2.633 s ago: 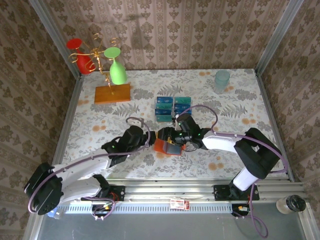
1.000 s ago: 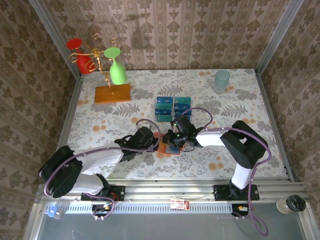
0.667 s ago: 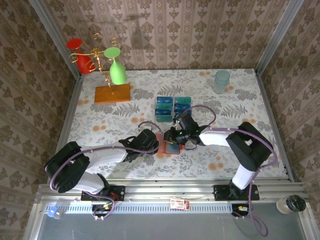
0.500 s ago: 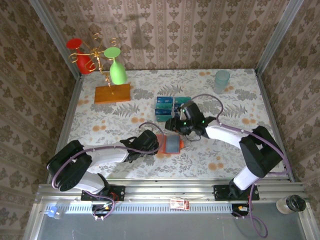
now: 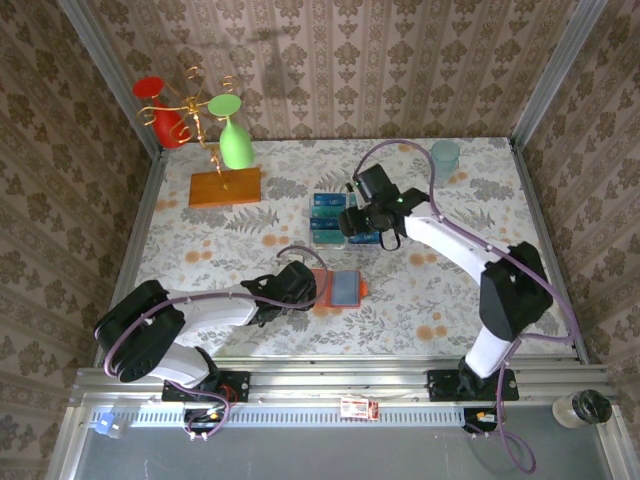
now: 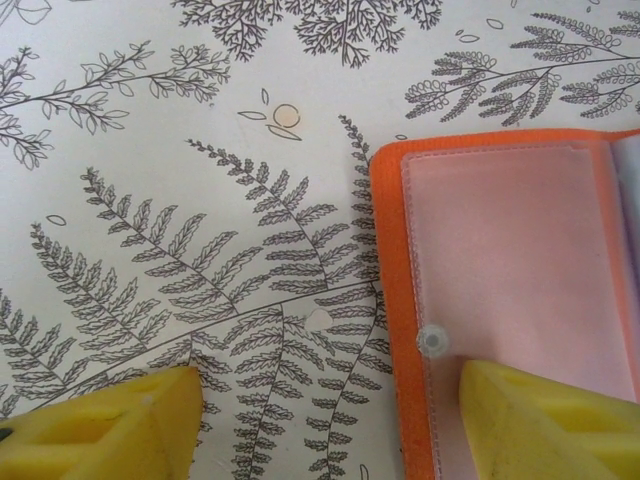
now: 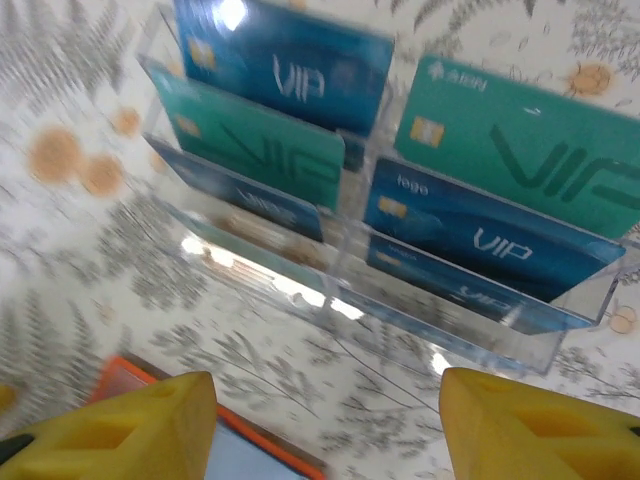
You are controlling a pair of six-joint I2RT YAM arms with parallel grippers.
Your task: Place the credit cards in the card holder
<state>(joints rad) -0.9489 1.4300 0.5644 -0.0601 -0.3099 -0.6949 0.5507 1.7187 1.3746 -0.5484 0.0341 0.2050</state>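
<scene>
Near the front middle of the table [image 5: 200,250], the card holder [image 5: 341,288] lies open and flat, grey-blue inside up, its left flap partly hidden by the left gripper [image 5: 303,286]. That gripper's jaws stand wide apart and clamp nothing: one fingertip [image 6: 545,420] is over the flap's clear pocket and the other over bare table, contact unclear. Farther back, the credit cards [image 7: 285,70] stand in a clear tray [image 7: 300,285], some blurred or cut off. Above them hangs the right gripper [image 5: 352,222], jaws spread, empty.
</scene>
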